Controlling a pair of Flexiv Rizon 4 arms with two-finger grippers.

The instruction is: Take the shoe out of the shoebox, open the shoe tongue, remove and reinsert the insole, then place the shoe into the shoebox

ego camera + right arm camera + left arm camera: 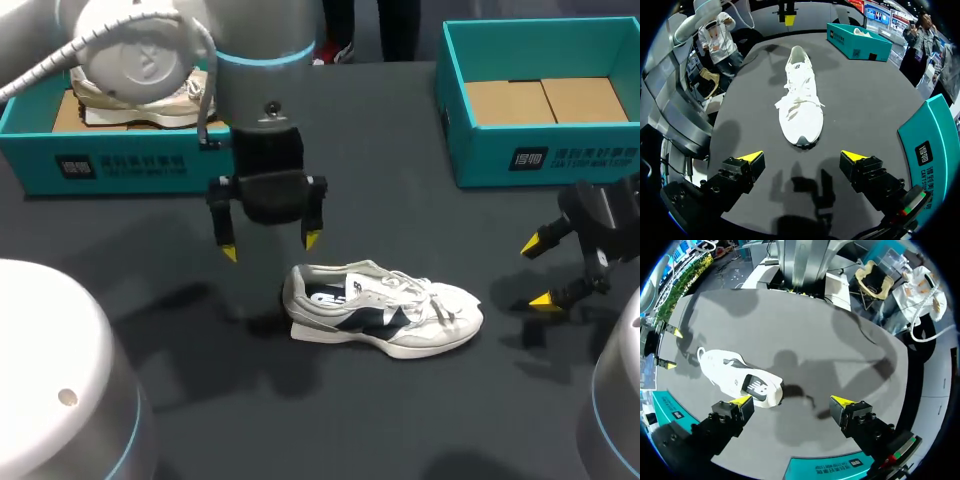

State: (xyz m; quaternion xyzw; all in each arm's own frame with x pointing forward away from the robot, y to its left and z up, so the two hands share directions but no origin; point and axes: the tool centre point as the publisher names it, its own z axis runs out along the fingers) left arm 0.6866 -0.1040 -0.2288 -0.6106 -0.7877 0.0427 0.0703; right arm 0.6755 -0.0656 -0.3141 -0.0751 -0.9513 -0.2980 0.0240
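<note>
A white sneaker with dark navy side panels (385, 309) lies on its sole on the dark table, heel toward my left arm, toe toward my right. My left gripper (268, 246) hangs open just above and behind the heel, nothing between its fingers; in the left wrist view the shoe (740, 378) lies ahead of one fingertip of that gripper (792, 401). My right gripper (537, 271) stands open beside the toe; in its wrist view the shoe (801, 102) lies straight ahead of the gripper (802, 156), toe nearest. An empty teal shoebox (470, 60) sits at the back right.
A second teal shoebox (120, 160) at the back left holds another pale sneaker (140, 95), partly hidden by my left arm. That box also shows far ahead in the right wrist view (859, 42). Dark bare table lies around the shoe.
</note>
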